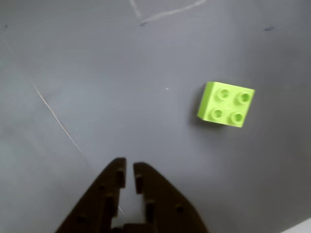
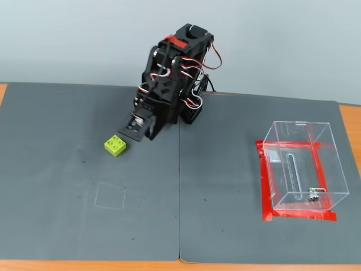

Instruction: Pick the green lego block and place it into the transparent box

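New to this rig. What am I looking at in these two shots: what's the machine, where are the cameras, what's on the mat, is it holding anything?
The black machine is a small tabletop robot arm with red and white wires; its two-finger gripper points down at the grey mat.

The fixed view looks at the whole table from the front. The wrist view comes from a camera riding on the arm, so the dark fingers of the gripper poke in from the bottom edge.

On the mat lie a small lime-green square plastic lego block with four studs, just beside the gripper, and a clear plastic open-topped box with a metal latch, standing on a red tape outline at the right of the fixed view.

Nothing is held: the jaws stand nearly closed, with only a narrow gap, and the block lies apart from them.
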Tool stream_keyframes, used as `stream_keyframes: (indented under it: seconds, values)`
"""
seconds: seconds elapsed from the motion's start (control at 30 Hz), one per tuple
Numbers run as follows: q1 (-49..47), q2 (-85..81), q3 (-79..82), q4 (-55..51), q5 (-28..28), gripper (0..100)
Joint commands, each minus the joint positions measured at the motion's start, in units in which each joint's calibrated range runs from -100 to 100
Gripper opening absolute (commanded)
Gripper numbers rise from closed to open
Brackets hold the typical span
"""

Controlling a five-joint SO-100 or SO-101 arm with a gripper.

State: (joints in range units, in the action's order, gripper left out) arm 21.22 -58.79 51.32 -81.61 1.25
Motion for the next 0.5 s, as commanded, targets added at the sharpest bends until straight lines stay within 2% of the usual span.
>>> stream_keyframes:
  seconds: [0.0,0.17,0.33,0.47]
  values:
    - [2.98,1.61,-5.78,-1.72,1.91,2]
    - [7.98,5.59,-11.39,-1.72,7.27,5]
    - [13.73,12.55,-16.82,-2.85,13.89,26]
    - [16.71,16.45,-20.52,-3.20,16.08,30]
